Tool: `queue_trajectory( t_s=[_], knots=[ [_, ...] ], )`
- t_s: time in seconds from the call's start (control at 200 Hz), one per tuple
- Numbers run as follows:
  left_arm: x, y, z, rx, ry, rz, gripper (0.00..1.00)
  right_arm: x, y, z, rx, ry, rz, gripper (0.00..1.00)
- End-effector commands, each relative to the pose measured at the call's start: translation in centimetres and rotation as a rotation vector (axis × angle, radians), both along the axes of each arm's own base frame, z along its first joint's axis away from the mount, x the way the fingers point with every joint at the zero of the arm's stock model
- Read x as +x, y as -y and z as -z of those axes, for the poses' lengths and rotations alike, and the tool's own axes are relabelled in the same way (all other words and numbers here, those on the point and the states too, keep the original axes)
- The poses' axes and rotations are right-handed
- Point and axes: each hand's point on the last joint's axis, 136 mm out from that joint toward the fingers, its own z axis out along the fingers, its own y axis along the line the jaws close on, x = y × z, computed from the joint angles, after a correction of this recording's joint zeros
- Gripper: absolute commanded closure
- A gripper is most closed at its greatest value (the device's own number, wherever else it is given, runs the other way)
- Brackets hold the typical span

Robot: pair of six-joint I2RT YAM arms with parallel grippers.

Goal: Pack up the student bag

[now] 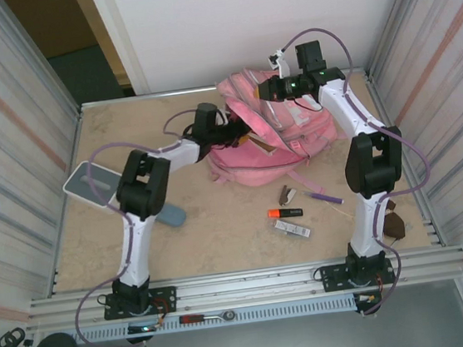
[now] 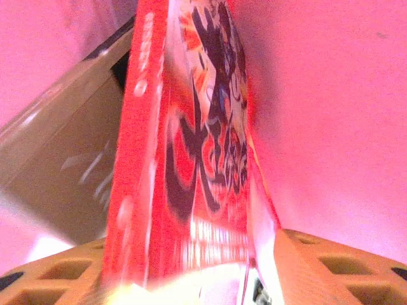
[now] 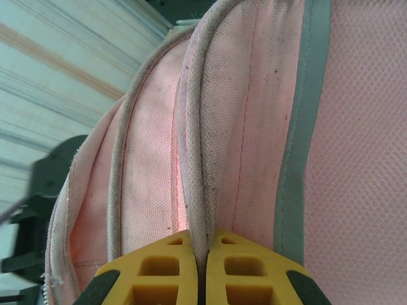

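Inside the student bag [image 1: 278, 139], red book [image 2: 191, 190]

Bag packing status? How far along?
Done: the student bag lies open. In hand: right gripper pinches its rim seam; left gripper is inside the bag with a red printed book between its jaws. Probably to do: orange highlighter, purple pen, white packet and grey pad on the table.

Left hand [image 1: 231, 130] reaches forward, jaws apart — right hand [image 3: 200, 270] extended farther, pinched shut.
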Motion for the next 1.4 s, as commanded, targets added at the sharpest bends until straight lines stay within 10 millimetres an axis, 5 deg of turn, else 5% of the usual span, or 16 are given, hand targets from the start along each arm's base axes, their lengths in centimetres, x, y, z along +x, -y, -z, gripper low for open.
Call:
queue_trajectory(
  t_s=[0.0,0.25,0.396,0.506,0.626,0.776,0.882,0.992,1.282,1.398],
  knots=[
    [-1.0,-4.3,-5.4,0.033,0.167,-0.025,0.37,1.0,-0.2,-3.0,0.001,0.140,-0.019,1.00],
    [-6.7,-16.1,-3.6,0.157,0.156,-0.222,0.32,0.8,1.5,0.4,-0.053,0.033,0.071,0.66],
    [-8.1,-20.2,-3.4,0.243,0.178,-0.295,0.26,-1.2,6.2,2.7,-0.136,-0.049,0.268,0.50],
    [-7.3,-20.1,-4.2,0.279,0.207,-0.271,0.22,-3.6,12.1,6.0,-0.183,-0.119,0.504,0.39],
    [-5.3,-17.7,-3.6,0.279,0.190,-0.186,0.21,-6.2,18.0,9.8,-0.235,-0.205,0.725,0.30],
    [-3.8,-13.7,0.2,0.349,0.131,-0.095,0.20,-6.8,20.0,14.6,-0.278,-0.307,0.834,0.26],
    [-4.3,-10.7,2.4,0.335,0.091,-0.018,0.25,-4.7,18.1,16.9,-0.212,-0.381,0.777,0.26],
    [-6.0,-8.4,2.4,0.300,0.130,0.031,0.33,-1.2,14.3,16.5,-0.161,-0.350,0.668,0.30],
    [-10.0,-6.1,1.2,0.278,0.219,0.075,0.40,7.8,-2.6,12.7,-0.031,-0.193,0.326,0.32],
    [-10.9,-4.6,0.9,0.289,0.239,0.105,0.39,8.1,-7.4,11.3,-0.030,-0.160,0.193,0.33]
  ],
)
